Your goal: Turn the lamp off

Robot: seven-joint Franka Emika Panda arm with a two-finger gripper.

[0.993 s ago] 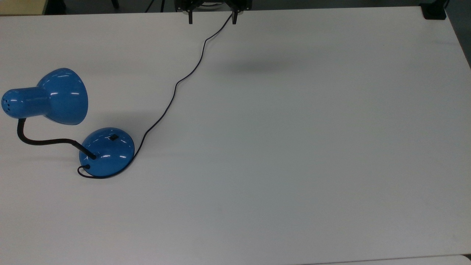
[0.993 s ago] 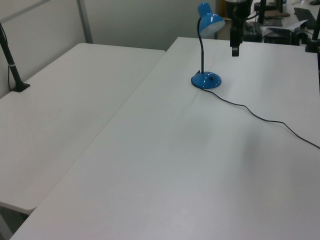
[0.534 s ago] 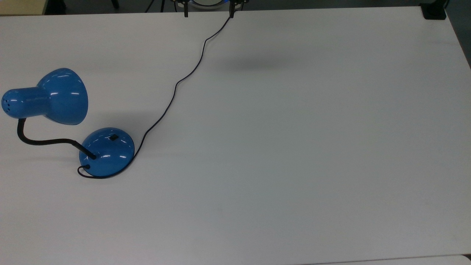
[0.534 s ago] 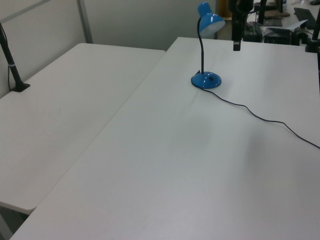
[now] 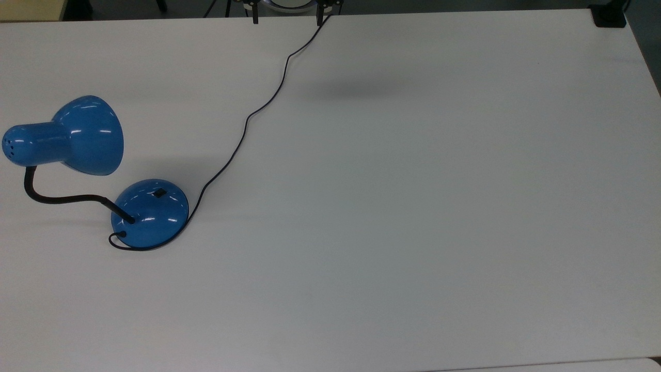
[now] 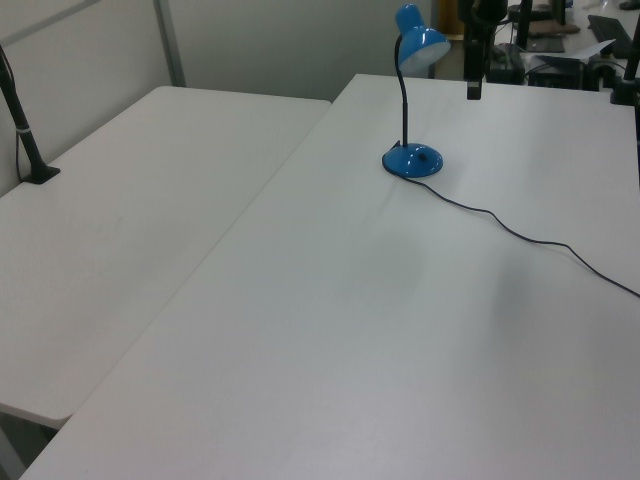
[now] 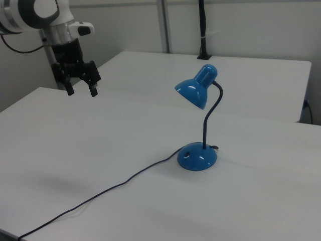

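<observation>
Lamp (image 5: pixel 88 155): glossy blue, seen standing at the top view's left on a white table (image 5: pixel 413 206). Bell shade (image 5: pixel 85 135) is aimed toward the top view's right; black bendy neck (image 5: pixel 57 198) is joined to a domed base (image 5: pixel 150 213) carrying a small black switch (image 5: pixel 160 193). Thin black cord (image 5: pixel 248 116) is trailed from the base to the table's far edge, where the gripper (image 5: pixel 286 18) is seen, fingertips spread.

Left view: lamp (image 6: pixel 412 100) is placed at the far end of the table (image 6: pixel 350 330); gripper (image 6: pixel 473 75) is hung just beside the shade, above the table.

Right view: lamp (image 7: pixel 199 120) is stood upright mid-table; gripper (image 7: pixel 80 85) is held high, well apart from it, fingers parted and grasping nothing.
</observation>
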